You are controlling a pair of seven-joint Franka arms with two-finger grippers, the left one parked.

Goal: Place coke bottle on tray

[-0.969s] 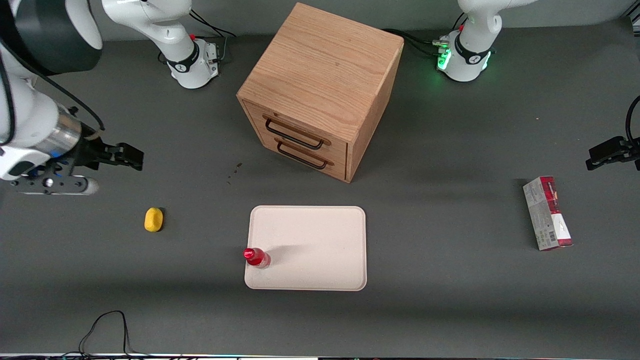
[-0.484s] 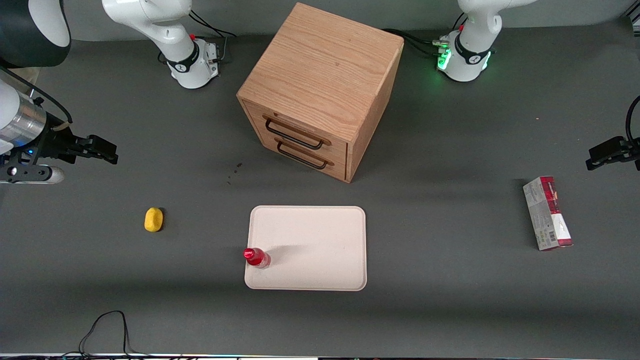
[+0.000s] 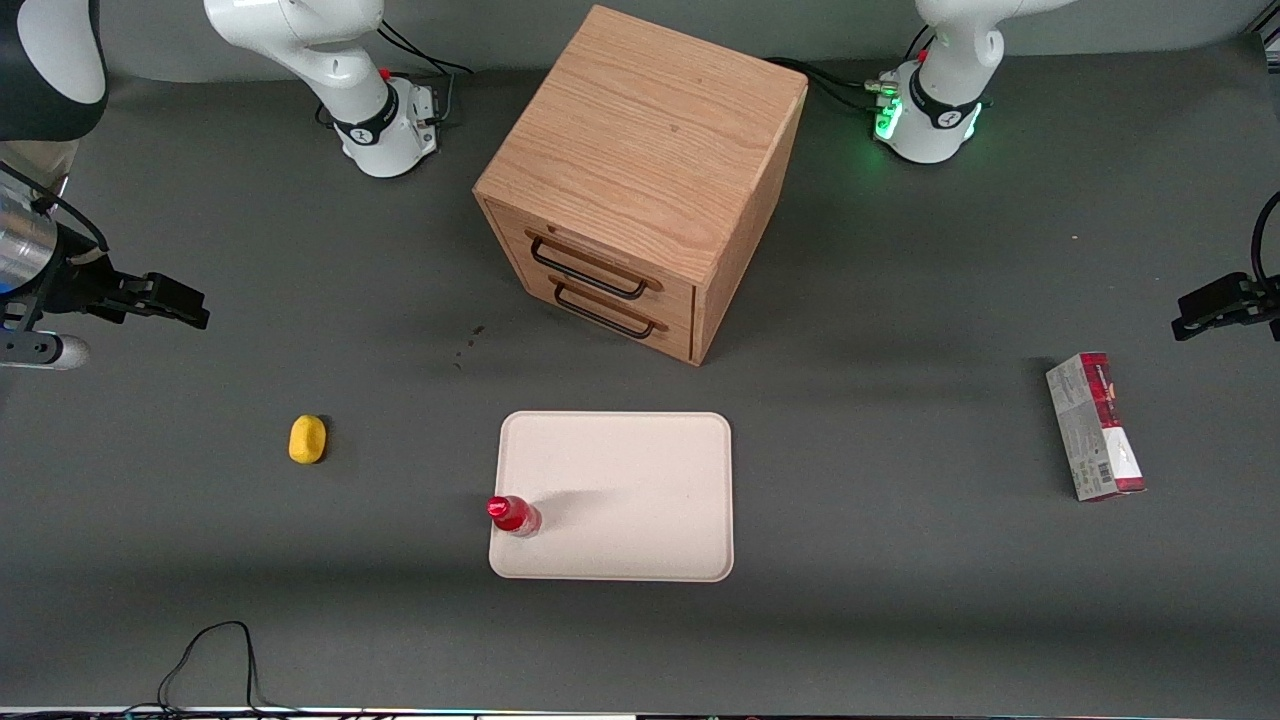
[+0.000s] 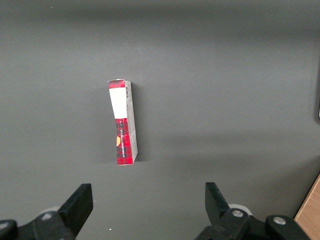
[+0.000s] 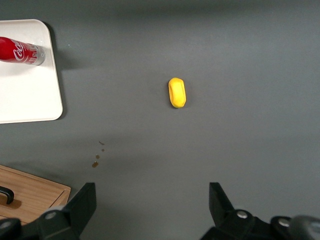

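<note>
At the working arm's end of the table, in the front view, the gripper (image 3: 185, 306) hangs above bare surface, well apart from the tray (image 3: 640, 470) and holding nothing. The coke bottle (image 3: 514, 515) stands upright on the tray, just inside the rim on the side toward the working arm (base close to that edge, cap leaning outward over it in this view). Judged from this, the placing is done and the step in hand is the retreat; to do it well, the arm should keep high and away from the tray, since a bottle so near the rim would topple at a light knock. A yellow lump (image 3: 308, 439) lies between gripper and tray, nearer the camera than the gripper. The wooden drawer cabinet (image 3: 640, 170) stands farther from the camera than the tray, and a red-and-grey carton (image 3: 1094, 425) lies toward the parked arm's end.

In the right wrist view, the fingers (image 5: 80, 205) stand wide apart with nothing between them. The bottle's white lettering shows, its body on the tray near a rounded corner. The yellow lump sits alone on open grey table, so there is ample room around the gripper.

In the left wrist view, the carton and a corner of the cabinet are seen, the carton lying clear of everything.
</note>
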